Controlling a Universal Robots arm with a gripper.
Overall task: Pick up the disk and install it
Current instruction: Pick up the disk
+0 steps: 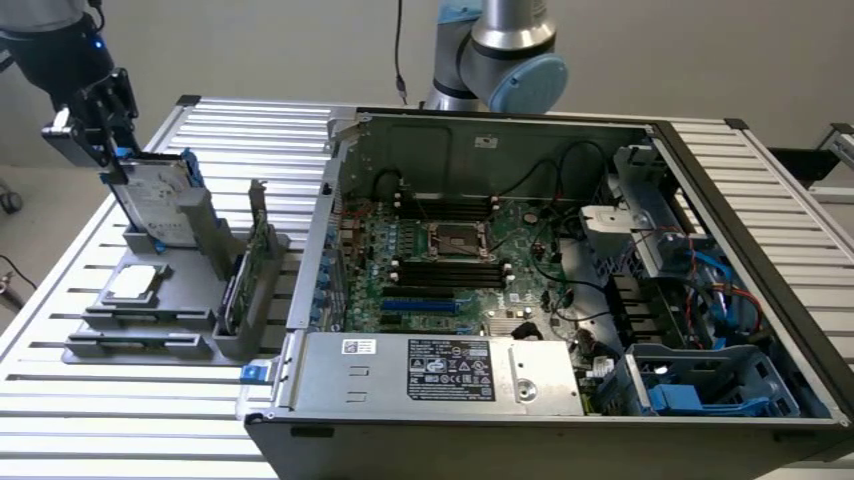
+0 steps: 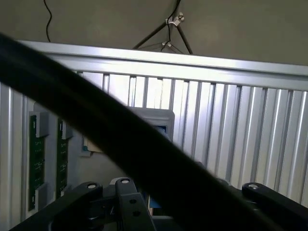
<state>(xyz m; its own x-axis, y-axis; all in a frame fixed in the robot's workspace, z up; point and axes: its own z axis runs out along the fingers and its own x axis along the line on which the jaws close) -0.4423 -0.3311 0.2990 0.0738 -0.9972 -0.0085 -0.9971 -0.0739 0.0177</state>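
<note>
1. Locate the gripper (image 1: 112, 150) at the exterior view's upper left, over the far left part of the slatted table (image 1: 80, 410).

2. Check the fingers (image 2: 262, 192). In the wrist view you see them spread wide apart, with nothing clamped between them. A thick black cable (image 2: 96, 120) crosses this view diagonally in front of them.

3. Locate the disk (image 1: 150, 205). It stands upright on its edge in the grey rack (image 1: 100, 345), directly below the gripper, with blue rails along its sides. Its upper end is at the fingertips. You cannot tell whether the fingers touch it. The disk is seated in the rack and not lifted.

4. Note the other items in the rack:
   - A small processor chip lies flat, nearer the camera than the disk.
   - Cards (image 1: 248, 272) stand on edge at the rack's side nearest the case (image 1: 494, 135).

5. Note the case. It lies open on the table to the exterior view's right of the rack, with the motherboard (image 1: 454, 260) exposed. The power supply (image 1: 441, 370) sits along its near edge. Blue plastic parts (image 1: 681, 395) sit in the near right corner.

6. Note the arm (image 1: 501, 50), which rises behind the case at the far edge of the table.
</note>
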